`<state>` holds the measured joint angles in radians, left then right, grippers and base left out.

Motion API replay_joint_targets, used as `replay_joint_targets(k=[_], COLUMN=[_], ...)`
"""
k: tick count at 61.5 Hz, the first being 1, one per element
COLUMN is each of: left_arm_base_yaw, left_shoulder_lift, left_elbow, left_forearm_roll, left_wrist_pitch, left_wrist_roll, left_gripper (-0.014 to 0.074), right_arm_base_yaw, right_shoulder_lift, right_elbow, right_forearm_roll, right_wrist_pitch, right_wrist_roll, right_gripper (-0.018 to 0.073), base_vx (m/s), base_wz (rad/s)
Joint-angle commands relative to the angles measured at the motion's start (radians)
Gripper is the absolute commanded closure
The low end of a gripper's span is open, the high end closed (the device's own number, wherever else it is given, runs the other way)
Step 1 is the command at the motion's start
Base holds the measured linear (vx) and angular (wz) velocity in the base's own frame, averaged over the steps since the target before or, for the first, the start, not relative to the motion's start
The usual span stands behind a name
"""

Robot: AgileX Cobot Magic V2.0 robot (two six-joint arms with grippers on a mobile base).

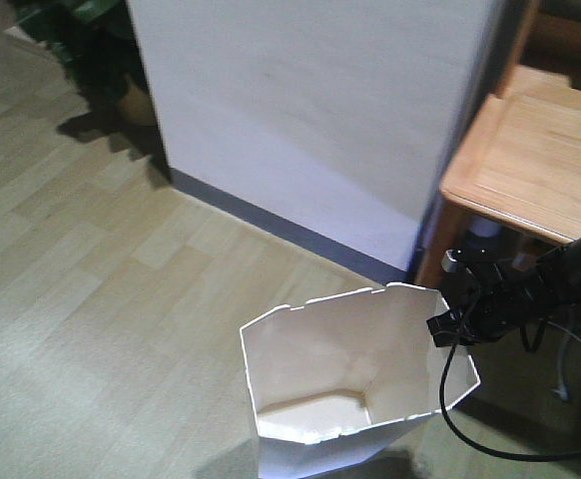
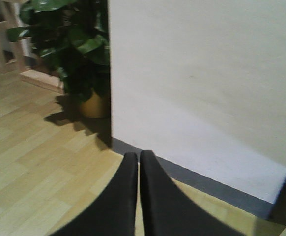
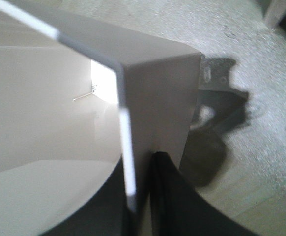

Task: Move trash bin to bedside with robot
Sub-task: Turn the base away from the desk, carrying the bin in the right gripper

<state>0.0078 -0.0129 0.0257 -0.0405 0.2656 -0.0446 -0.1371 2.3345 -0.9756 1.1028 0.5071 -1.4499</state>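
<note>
The white trash bin (image 1: pixel 315 349) is held up off the wooden floor at the bottom centre of the front view, open-topped and cream inside. The robot's black right arm (image 1: pixel 535 284) reaches in from the right, and my right gripper (image 1: pixel 442 327) is shut on the bin's right rim. In the right wrist view the bin wall (image 3: pixel 157 93) runs between the fingers of the right gripper (image 3: pixel 140 169), one inside and one outside. My left gripper (image 2: pixel 138 156) is shut on nothing, held above the floor and facing the white wall. The bedside is out of view.
A white wall panel (image 1: pixel 310 110) with a grey baseboard (image 1: pixel 281 225) stands just behind the bin. A light wooden desk (image 1: pixel 540 160) is at the right. A potted plant (image 2: pixel 79 49) sits left of the panel. A black cable (image 1: pixel 470 429) loops beside the bin.
</note>
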Motion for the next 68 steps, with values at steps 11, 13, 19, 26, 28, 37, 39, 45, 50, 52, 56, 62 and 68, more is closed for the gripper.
replay_joint_targets(k=[11, 13, 19, 26, 28, 37, 39, 45, 50, 52, 56, 62, 68], left_arm_base_yaw=[0.0, 0.0, 0.0, 0.0, 0.0, 0.0, 0.0, 0.0, 0.0, 0.0, 0.0, 0.0, 0.0], left_shoulder_lift=[-0.014, -0.014, -0.014, -0.014, -0.014, -0.014, -0.014, -0.014, -0.014, -0.014, -0.014, -0.014, -0.014], left_elbow=[0.012, 0.012, 0.012, 0.012, 0.012, 0.012, 0.012, 0.012, 0.012, 0.012, 0.012, 0.012, 0.012], left_forearm_roll=[-0.004, -0.004, -0.004, -0.004, -0.004, -0.004, -0.004, -0.004, -0.004, -0.004, -0.004, -0.004, -0.004], left_wrist_pitch=[-0.069, -0.069, -0.069, -0.069, -0.069, -0.069, -0.069, -0.069, -0.069, -0.069, -0.069, -0.069, -0.069], left_wrist_roll=[-0.006, -0.006, -0.006, -0.006, -0.006, -0.006, -0.006, -0.006, -0.006, -0.006, -0.006, -0.006, -0.006], left_gripper=[0.0602, 0.0602, 0.0602, 0.0602, 0.0602, 0.0602, 0.0602, 0.0602, 0.0602, 0.0602, 0.0602, 0.0602, 0.0602], right_arm_base_yaw=[-0.001, -0.001, -0.001, -0.001, -0.001, -0.001, -0.001, -0.001, -0.001, -0.001, -0.001, -0.001, -0.001], right_shoulder_lift=[-0.078, -0.078, -0.078, -0.078, -0.078, -0.078, -0.078, -0.078, -0.078, -0.078, -0.078, -0.078, -0.078], right_elbow=[-0.013, -0.013, -0.013, -0.013, -0.013, -0.013, -0.013, -0.013, -0.013, -0.013, -0.013, -0.013, -0.013], right_forearm_roll=[0.06, 0.06, 0.06, 0.06, 0.06, 0.06, 0.06, 0.06, 0.06, 0.06, 0.06, 0.06, 0.06], right_wrist_pitch=[0.192, 0.192, 0.192, 0.192, 0.192, 0.192, 0.192, 0.192, 0.192, 0.192, 0.192, 0.192, 0.192], right_wrist_roll=[0.009, 0.009, 0.009, 0.009, 0.009, 0.009, 0.009, 0.009, 0.009, 0.009, 0.009, 0.009, 0.009], right_gripper=[0.0564, 0.0564, 0.0564, 0.0564, 0.0564, 0.0564, 0.0564, 0.0564, 0.0564, 0.0564, 0.0564, 0.0564, 0.0564], base_vx=[0.04, 0.05, 0.05, 0.05, 0.05, 0.06, 0.08, 0.09, 0.1, 0.1, 0.1, 0.11, 0.11], base_wz=[0.53, 0.55, 0.56, 0.57, 0.57, 0.53, 0.48, 0.43, 0.39, 0.38, 0.37, 0.37, 0.37])
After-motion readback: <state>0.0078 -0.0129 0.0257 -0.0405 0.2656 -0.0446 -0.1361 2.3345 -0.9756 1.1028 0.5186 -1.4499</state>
